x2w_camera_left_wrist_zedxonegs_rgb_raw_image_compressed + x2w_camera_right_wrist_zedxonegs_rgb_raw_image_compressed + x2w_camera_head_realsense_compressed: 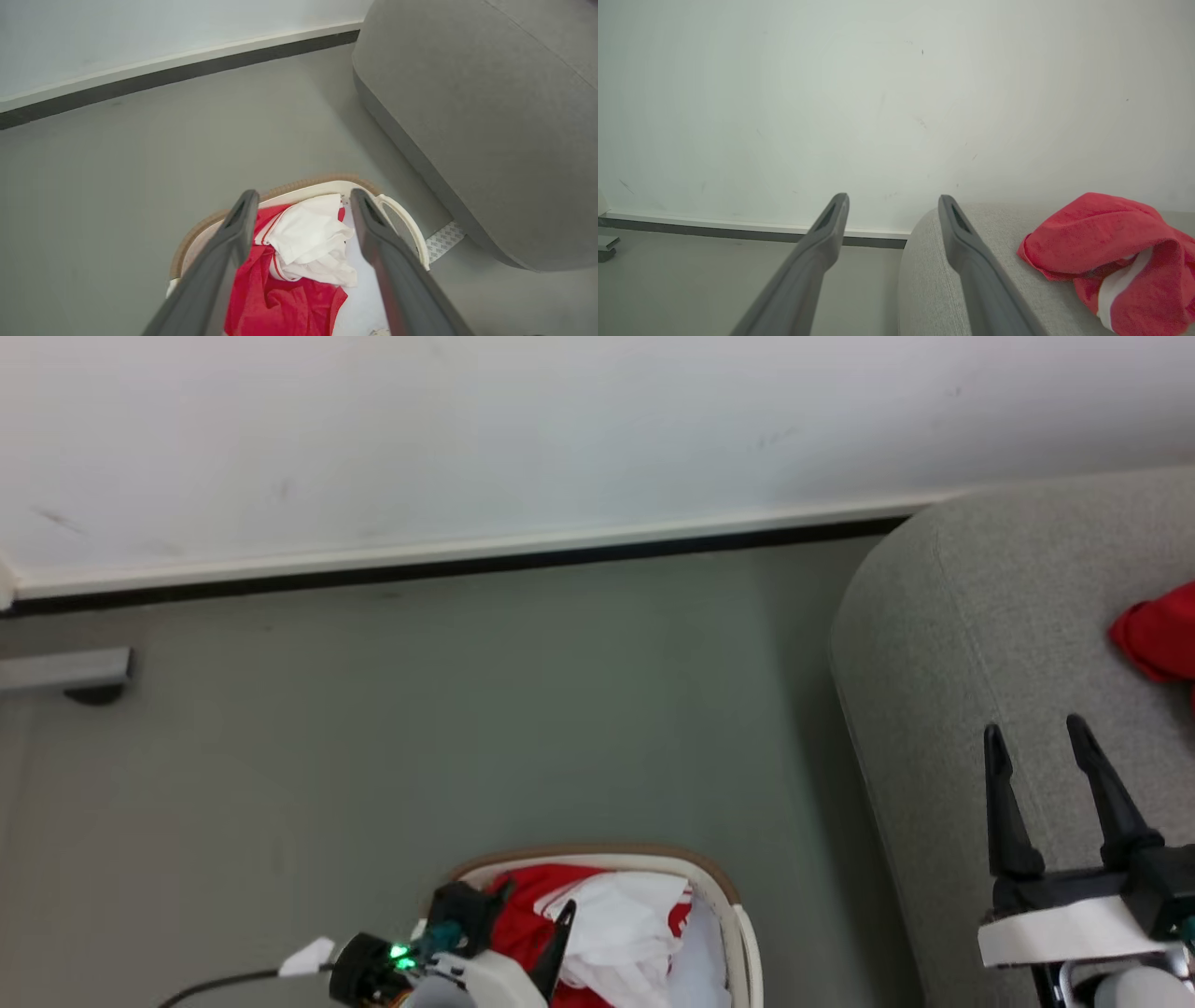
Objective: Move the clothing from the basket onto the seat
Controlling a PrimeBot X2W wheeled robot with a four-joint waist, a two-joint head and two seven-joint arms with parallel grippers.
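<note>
The basket [738, 915] stands on the floor at the bottom of the head view, white with a tan rim. Inside it lie clothing pieces: a white garment [308, 238] on top of a red one with white stripes [280, 303]. My left gripper [303, 193] hangs open just above them, holding nothing; it also shows over the basket [534, 899]. The light grey seat [980, 616] fills the right side. A red garment with white trim [1101, 233] lies on it. My right gripper [1033, 728] is open and empty over the seat's left part, left of that garment.
Grey floor lies between the basket and a white wall with a dark baseboard [467, 565]. A grey metal foot [65, 672] sits at the far left. A patterned white patch [444, 240] shows at the seat's base. The seat's rounded edge is close to the basket's right.
</note>
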